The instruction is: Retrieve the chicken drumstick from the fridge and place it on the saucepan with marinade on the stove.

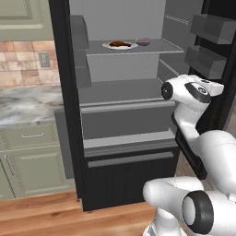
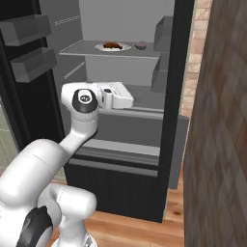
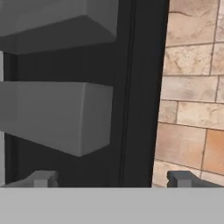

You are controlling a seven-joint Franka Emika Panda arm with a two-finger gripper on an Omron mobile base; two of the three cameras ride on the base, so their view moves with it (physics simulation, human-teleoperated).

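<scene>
No writing or label can be read anywhere. In the left base view, a marble worktop (image 1: 25, 103) lies left of the open fridge (image 1: 62, 115); the chicken drumstick (image 1: 120, 44) sits on a white plate (image 1: 109, 45) on the upper shelf, a purple item (image 1: 144, 41) beside it. In the hand view, the gripper (image 3: 113, 179) stands wide apart, holding nothing, facing grey door bins (image 3: 52, 113) and a brick wall (image 3: 192, 96).
</scene>
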